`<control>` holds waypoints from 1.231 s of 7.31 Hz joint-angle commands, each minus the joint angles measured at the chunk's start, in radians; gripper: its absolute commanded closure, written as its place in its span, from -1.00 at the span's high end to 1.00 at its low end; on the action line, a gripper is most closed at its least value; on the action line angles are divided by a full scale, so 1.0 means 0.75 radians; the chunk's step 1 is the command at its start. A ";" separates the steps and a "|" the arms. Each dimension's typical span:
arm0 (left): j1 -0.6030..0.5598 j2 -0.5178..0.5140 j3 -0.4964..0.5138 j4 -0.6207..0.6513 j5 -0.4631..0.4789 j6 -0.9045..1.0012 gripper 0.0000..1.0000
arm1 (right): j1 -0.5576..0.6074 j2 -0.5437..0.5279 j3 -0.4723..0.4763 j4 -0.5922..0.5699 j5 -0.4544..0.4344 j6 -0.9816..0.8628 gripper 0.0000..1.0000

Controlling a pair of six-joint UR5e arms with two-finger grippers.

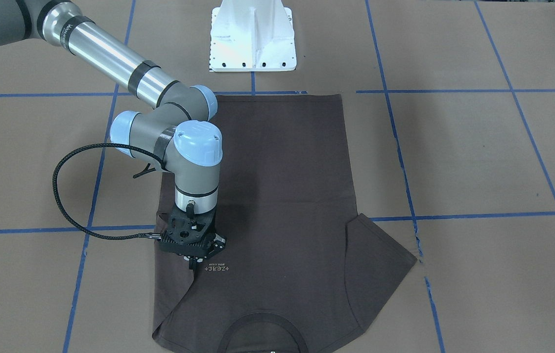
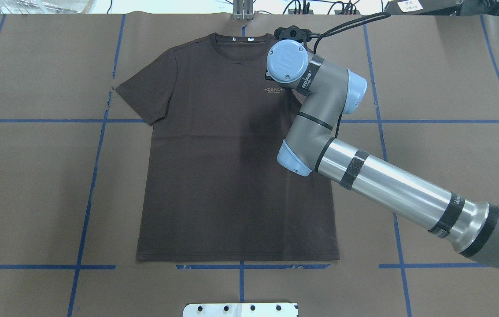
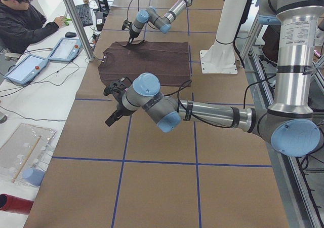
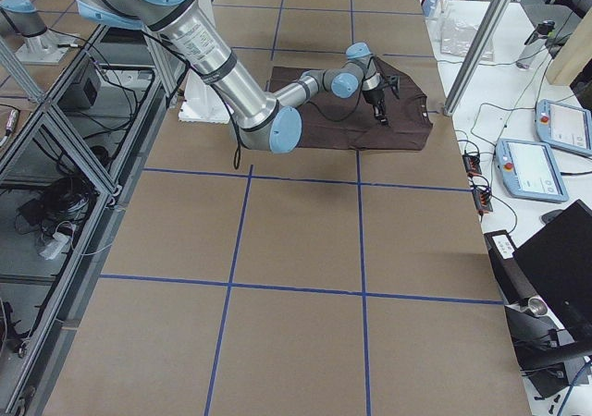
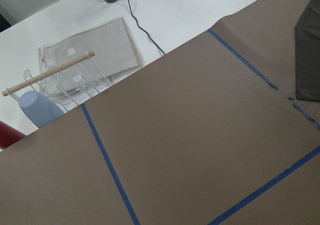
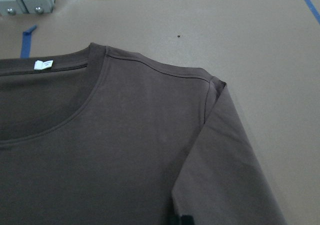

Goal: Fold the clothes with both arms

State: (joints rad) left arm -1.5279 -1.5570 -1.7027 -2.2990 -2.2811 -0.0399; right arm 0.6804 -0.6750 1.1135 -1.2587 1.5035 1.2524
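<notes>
The dark brown T-shirt [image 2: 231, 176] lies flat, chest up, collar at the far edge, pale logo [image 1: 216, 268] showing. My right gripper [image 1: 192, 264] stands upright over the chest beside the logo, shut on the hem of the shirt's right sleeve [image 6: 220, 175], which is folded inward over the chest. In the overhead view the wrist [image 2: 287, 60] hides the fingers. The other sleeve [image 2: 143, 92] lies spread flat. My left gripper [image 3: 112, 117] hovers over bare paper off the shirt's left side; I cannot tell if it is open. The left wrist view shows only a shirt corner [image 5: 307, 60].
The white pedestal base [image 1: 253, 39] stands at the robot's side of the table. Blue tape lines [image 2: 95, 176] grid the brown paper. An operator [image 3: 20, 20] with tablets [image 3: 66, 49] sits beyond the far edge. A clear rack with a wooden rod [image 5: 50, 74] lies off the paper.
</notes>
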 commanded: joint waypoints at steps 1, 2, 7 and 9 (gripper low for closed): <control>0.000 0.000 0.000 -0.001 0.000 0.000 1.00 | 0.001 0.004 -0.004 0.023 -0.006 0.176 -1.00; 0.000 0.000 0.000 0.001 0.000 0.000 1.00 | 0.001 0.008 -0.006 0.024 -0.035 0.185 0.38; 0.093 -0.102 0.029 -0.073 0.000 -0.126 1.00 | 0.235 -0.089 0.159 0.001 0.393 -0.294 1.00; 0.342 -0.224 0.061 -0.146 0.010 -0.570 1.00 | 0.440 -0.308 0.390 0.003 0.677 -0.582 1.00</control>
State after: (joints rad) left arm -1.3905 -1.6624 -1.6712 -2.3852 -2.2781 -0.2540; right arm 0.9144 -0.8077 1.3040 -1.2568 1.8755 0.9526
